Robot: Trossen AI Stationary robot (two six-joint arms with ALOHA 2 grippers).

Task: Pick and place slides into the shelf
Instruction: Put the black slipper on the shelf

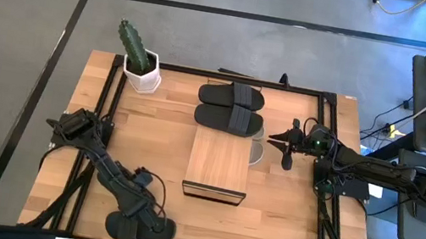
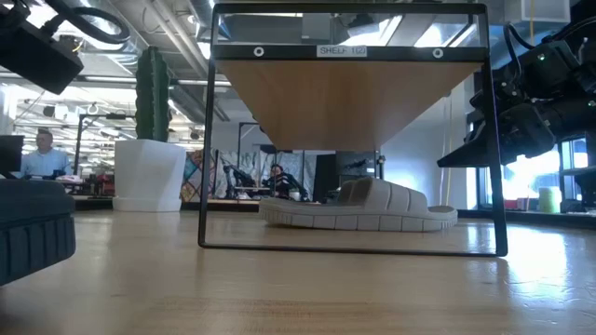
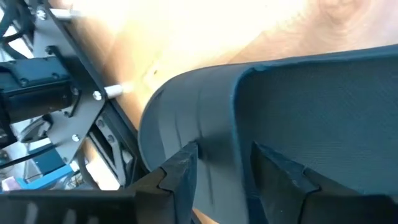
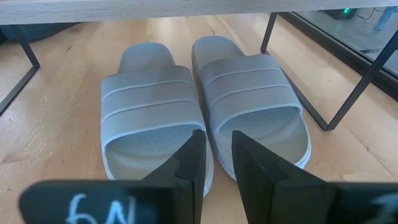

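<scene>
left gripper (image 3: 217, 168) is hanging at the near-left of the table (image 1: 281, 233), fingers spread, straddling the rim of a black slide (image 3: 298, 118); not pinching it yet, as far as i can tell. one black slide is lying there, near the table's front edge.

right gripper (image 4: 214, 158) is hovering beside the shelf (image 1: 219, 165) on its right, fingers a narrow gap apart and holding nothing, looking in at the beige pair (image 4: 205, 106), which is sitting under the plank, toes pointing towards me, the two touching.

a black pair (image 1: 230, 108) is lying on top of the shelf, at its far end.

handling, as i judge it: rubber, light, bendy, matte so grippy. a sole will be flopping if held by one end; i am favouring the side rim near the strap, or the strap itself.

around: cactus pot (image 1: 141, 74) at the far-left corner, well clear. in the way: the shelf's thin dark legs (image 4: 357, 81) and the low plank, leaving little headroom; under-space already taken by the beige pair.
</scene>
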